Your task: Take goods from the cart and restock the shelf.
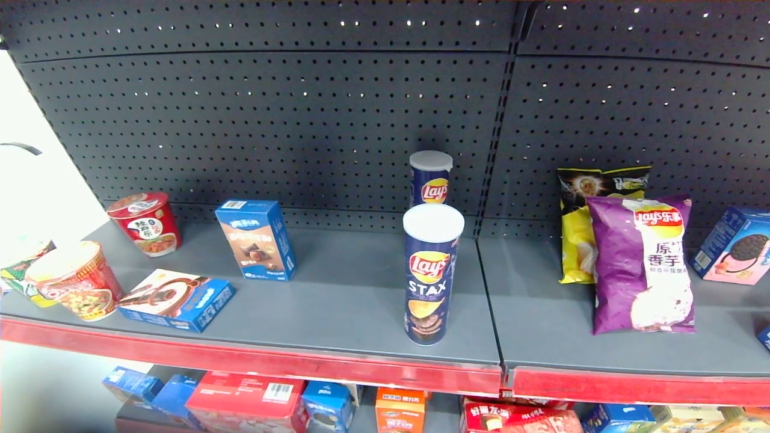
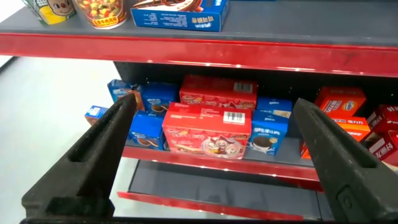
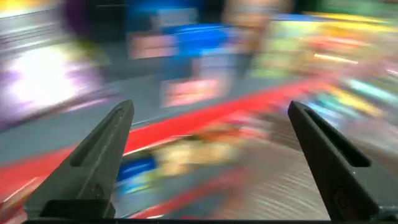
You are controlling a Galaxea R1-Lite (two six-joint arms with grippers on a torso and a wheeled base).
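Observation:
A grey shelf [image 1: 337,300] with a red front edge holds goods. A tall blue chips can [image 1: 429,273] stands near the front, with a second can [image 1: 430,178] behind it. Left of them are a blue box [image 1: 257,239] standing upright, a flat blue box [image 1: 176,299] and two red cup noodles [image 1: 145,222] [image 1: 78,279]. To the right stand a purple chips bag [image 1: 643,264] and a yellow bag [image 1: 579,228]. My left gripper [image 2: 211,134] is open and holds nothing, facing red boxes [image 2: 208,127] on the lower shelf. My right gripper [image 3: 208,134] is open with nothing between its fingers, before a blurred shelf.
A blue and pink cookie box [image 1: 737,245] sits at the far right of the shelf. The lower shelf [image 1: 361,409] carries red, blue and orange boxes. A dark perforated back panel [image 1: 301,120] rises behind the goods. Bare shelf lies between the blue box and the cans.

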